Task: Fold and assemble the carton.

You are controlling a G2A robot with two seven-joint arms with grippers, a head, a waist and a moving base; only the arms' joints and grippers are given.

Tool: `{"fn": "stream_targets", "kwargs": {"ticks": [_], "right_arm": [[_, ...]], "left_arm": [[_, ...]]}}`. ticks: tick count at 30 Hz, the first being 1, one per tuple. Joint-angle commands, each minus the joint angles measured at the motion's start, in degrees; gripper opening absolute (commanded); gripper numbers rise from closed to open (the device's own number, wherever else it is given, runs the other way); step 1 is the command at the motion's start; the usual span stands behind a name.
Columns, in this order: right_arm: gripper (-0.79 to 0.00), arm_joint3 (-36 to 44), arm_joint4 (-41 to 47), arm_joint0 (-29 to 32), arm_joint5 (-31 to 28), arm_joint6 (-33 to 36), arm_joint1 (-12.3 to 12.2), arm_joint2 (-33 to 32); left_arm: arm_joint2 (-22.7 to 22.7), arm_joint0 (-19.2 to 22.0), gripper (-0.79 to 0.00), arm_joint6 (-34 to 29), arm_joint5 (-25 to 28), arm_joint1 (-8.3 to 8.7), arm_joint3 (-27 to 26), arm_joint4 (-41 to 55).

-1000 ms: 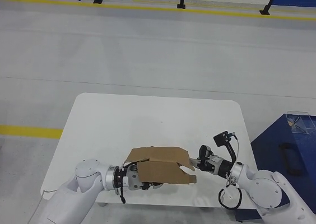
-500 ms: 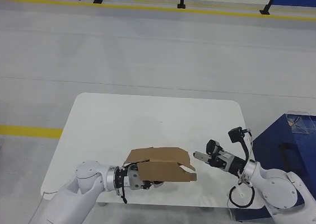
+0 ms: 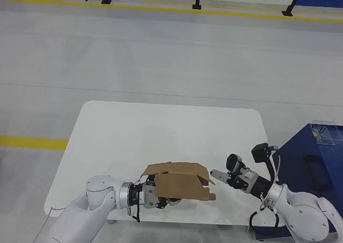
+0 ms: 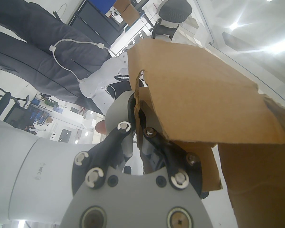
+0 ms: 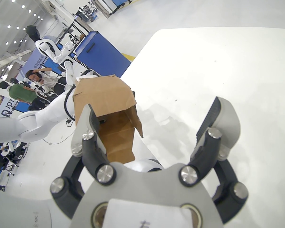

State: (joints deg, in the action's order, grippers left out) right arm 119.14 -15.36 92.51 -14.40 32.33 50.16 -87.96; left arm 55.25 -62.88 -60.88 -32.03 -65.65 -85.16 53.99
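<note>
- Holding the carton [image 3: 180, 180] above the near side of the table [image 3: 159, 121], the left gripper [image 4: 137, 131] is pinching one cardboard wall between its fingers.
- The right gripper [image 5: 154, 110] is hovering just beside the carton's open end, fingers spread wide and gripping nothing.
- The loose end flap [image 5: 134, 119] is probably waiting to be folded; the right gripper should be pressing squarely along the crease while the left is bracing.

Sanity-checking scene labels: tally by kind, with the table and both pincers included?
cardboard carton: 1
white table: 1
pincers: 2 (left pincer, right pincer)
Total: 4
</note>
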Motion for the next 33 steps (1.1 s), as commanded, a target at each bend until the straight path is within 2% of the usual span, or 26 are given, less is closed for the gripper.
{"fn": "stream_targets", "kwargs": {"ticks": [1, 9, 14, 24, 33], "right_arm": [[0.000, -0.65, -0.74, -1.01, 0.42, 1.14, 0.10, 1.42], [0.000, -2.84, -5.12, -5.06, 2.11, 1.50, 0.99, 9.04], [0.000, -3.84, -5.60, -6.64, 2.39, 1.20, 1.40, 10.97], [0.000, -4.96, -2.90, -5.89, 0.34, 1.57, 1.43, 8.41], [0.000, -5.32, 0.69, -4.06, -2.87, 6.28, 1.07, 5.70]], "left_arm": [[-0.23, -0.11, -0.785, -0.31, -0.39, 0.04, -0.13, 0.00], [-0.70, -0.68, -0.785, -0.71, -0.53, 0.23, -1.04, -0.50], [-0.96, -0.58, -0.785, -0.76, -0.22, 0.23, -0.72, -0.48], [-0.28, -0.51, -0.785, -2.02, 1.99, 0.43, -0.38, -0.12], [1.87, -0.83, -0.785, -1.38, 4.25, 0.64, 0.09, 1.97]]}}
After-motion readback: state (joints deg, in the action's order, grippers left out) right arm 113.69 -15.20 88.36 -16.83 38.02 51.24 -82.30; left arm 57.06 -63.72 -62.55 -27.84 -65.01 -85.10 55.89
